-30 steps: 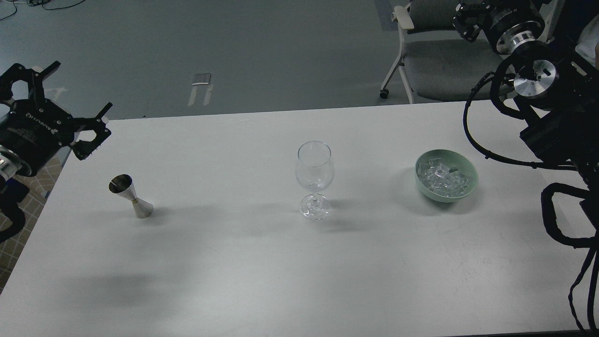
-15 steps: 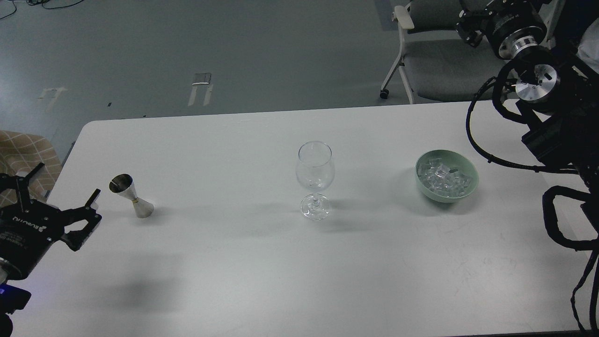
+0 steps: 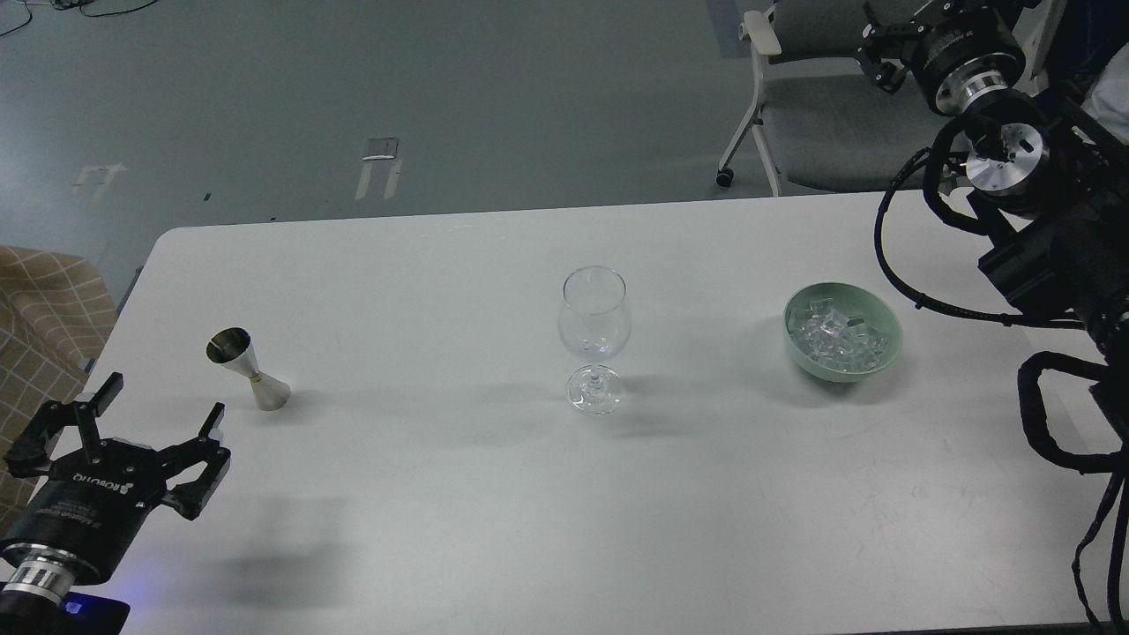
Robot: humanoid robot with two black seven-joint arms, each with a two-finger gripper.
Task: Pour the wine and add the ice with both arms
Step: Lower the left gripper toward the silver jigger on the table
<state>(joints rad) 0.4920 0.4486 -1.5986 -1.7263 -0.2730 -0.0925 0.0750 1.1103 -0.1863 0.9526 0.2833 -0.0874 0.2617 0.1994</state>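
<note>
While jaws gape, the left gripper (image 3: 161, 404) points upward.

White "ROBOTIQ" lettering on the black body of the left gripper (image 3: 161, 413), no other readable text

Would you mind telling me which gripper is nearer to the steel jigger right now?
Left. The left gripper hovers open just in front of the jigger, while the right gripper is raised far across the table, beyond the ice bowl.

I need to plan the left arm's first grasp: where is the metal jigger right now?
In the head view the jigger stands on the table's left part, well left of the wine glass, just beyond the open left gripper.
</note>
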